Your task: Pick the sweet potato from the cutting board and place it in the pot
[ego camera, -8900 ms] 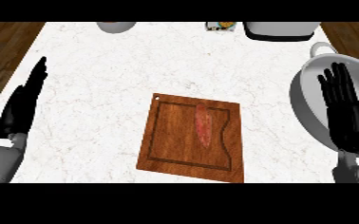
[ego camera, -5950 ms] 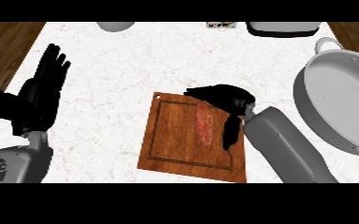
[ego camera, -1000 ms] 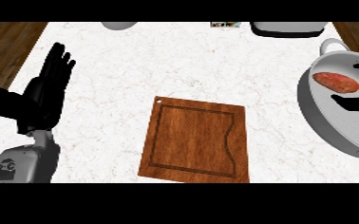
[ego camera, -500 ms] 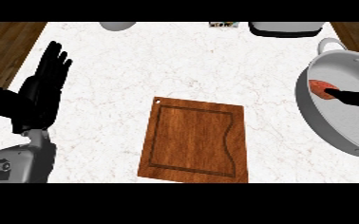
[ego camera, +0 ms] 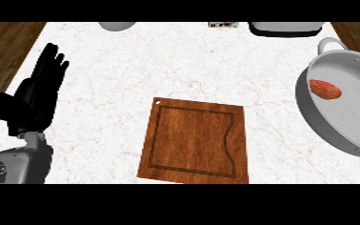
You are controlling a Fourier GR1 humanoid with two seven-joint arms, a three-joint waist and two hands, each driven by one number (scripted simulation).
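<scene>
The sweet potato [ego camera: 325, 88] lies in the pot [ego camera: 318, 123], off the cutting board [ego camera: 193, 143]; the task looks done. The left hand [ego camera: 36, 97] rests, fingers straight, the right hand unseen; no further move seems needed.

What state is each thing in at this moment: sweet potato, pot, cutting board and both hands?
sweet potato: lying inside the pot, no hand on it.
pot: upright on the counter at the right edge, no lid, holding the sweet potato.
cutting board: flat on the counter, nothing on it.
left hand: open, fingers up, resting at the left edge, holding nothing.
right hand: not in view.
</scene>
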